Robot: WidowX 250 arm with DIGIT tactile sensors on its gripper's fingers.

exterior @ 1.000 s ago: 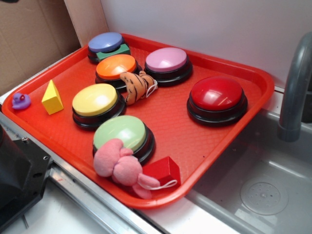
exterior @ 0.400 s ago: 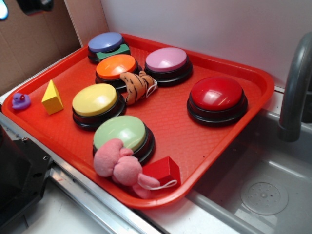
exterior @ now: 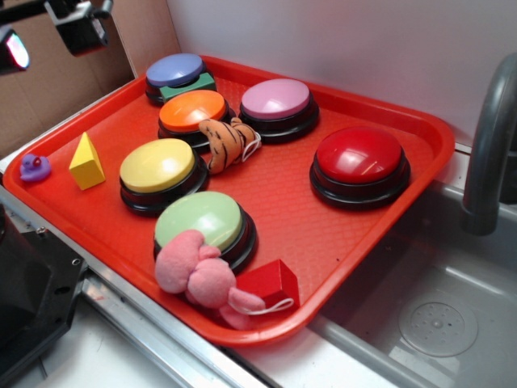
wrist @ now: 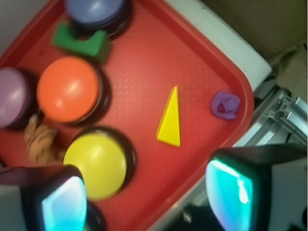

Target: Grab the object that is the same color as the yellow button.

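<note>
I see my gripper spread wide, grasping nothing. The yellow wedge sits beside the yellow button on the red tray.

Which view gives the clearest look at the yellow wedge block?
The exterior view: the yellow wedge block is sharp, standing upright on the red tray left of the yellow button. The wrist view shows it from above, unobstructed but blurred.

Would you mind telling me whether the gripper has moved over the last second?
Yes. The gripper has come into the exterior view at the top left, down and rightward against the cardboard wall, nearer the tray corner.
</note>
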